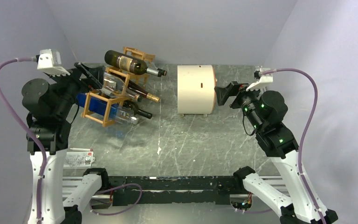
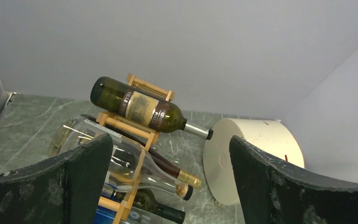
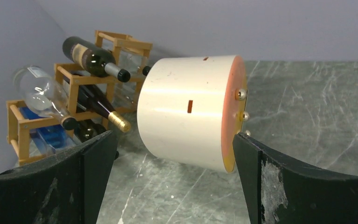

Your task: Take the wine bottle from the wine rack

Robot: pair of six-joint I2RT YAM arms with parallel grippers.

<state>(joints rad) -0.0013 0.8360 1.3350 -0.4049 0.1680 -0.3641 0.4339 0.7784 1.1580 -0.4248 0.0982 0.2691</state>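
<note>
The orange-brown wooden wine rack (image 1: 93,96) stands at the back left and holds several bottles lying on their sides. A dark green wine bottle with a brown label (image 1: 130,64) lies on the top cell, its neck pointing right. Below it are a red bottle with a gold cap (image 1: 144,95), a clear bottle (image 2: 121,161), a dark bottle (image 1: 139,112) and a blue one (image 1: 98,105). My left gripper (image 1: 91,77) is open and empty at the rack's left end, behind the bottle bases. My right gripper (image 1: 224,93) is open and empty beside the drum.
A cream cylindrical drum (image 1: 196,89) lies on its side right of the rack, close to the bottle necks; its orange end with small metal studs (image 3: 230,116) faces my right gripper. A white card (image 1: 78,157) lies at the near left. Grey walls enclose the table.
</note>
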